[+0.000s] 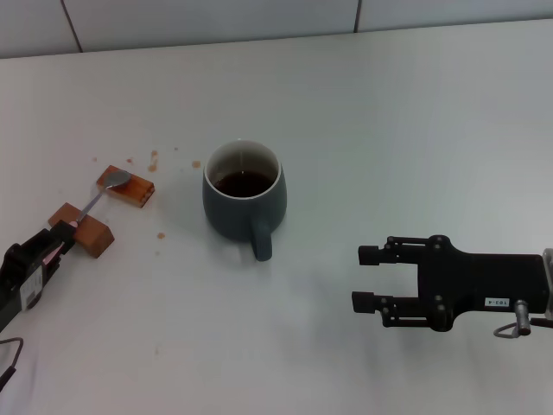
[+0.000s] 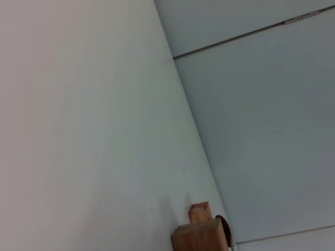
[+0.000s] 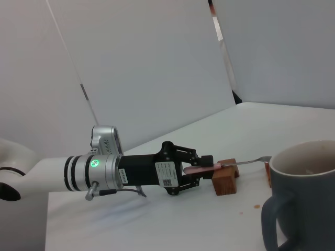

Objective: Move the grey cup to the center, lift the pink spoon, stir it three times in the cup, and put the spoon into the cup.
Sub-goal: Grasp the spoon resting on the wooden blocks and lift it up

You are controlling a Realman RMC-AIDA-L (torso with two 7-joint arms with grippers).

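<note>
White bench [image 1: 389, 130] carries the grey cup [image 1: 244, 201] at center. Left end effector [image 3: 205, 166] is closing around the pink spoon [image 1: 97, 200], which bridges two brown blocks [image 1: 126, 187]; lifting could drag a block. Right end effector [image 1: 370, 278] hangs released beside the cup.

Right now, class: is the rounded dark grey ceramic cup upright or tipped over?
Upright. The rounded dark grey ceramic cup stands on its base, white rim level and facing up, holding dark brown liquid.
</note>
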